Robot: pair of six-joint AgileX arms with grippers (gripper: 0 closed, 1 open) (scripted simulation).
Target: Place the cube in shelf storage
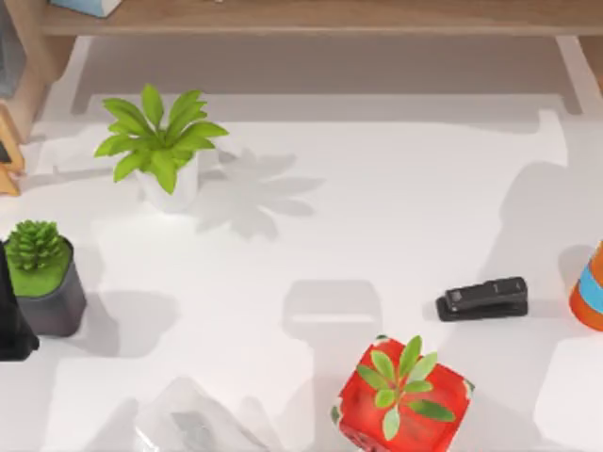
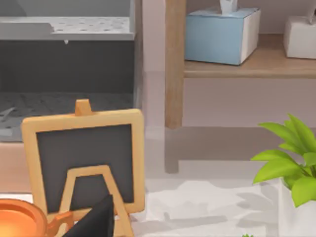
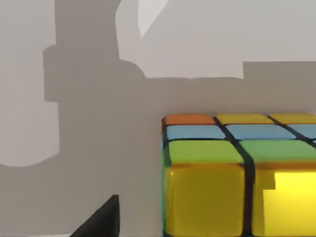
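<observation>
Progress: early, I judge; the cube [image 3: 237, 177] sits on the white table [image 1: 377, 188], not on the shelf [image 1: 320, 16], so grasp, lift and placing are all left.
Cube: seen close in the right wrist view, with yellow, green, blue and orange squares; nothing touches it there.
Shelf: long wooden board at 12 o'clock on the table in the top view; in the left wrist view it carries a blue tissue box [image 2: 222, 34].
Right tool: a dark finger tip [image 3: 98, 222] shows just beside the cube; I cannot tell how far open it is, nor whether it holds anything.
Left tool: a dark tip [image 2: 96, 219] shows near a small chalkboard easel [image 2: 84, 158]; opening cannot be told.
Top view adds: red planter [image 1: 405, 395] at 5 o'clock, black stapler [image 1: 482, 298] at 4 o'clock.
</observation>
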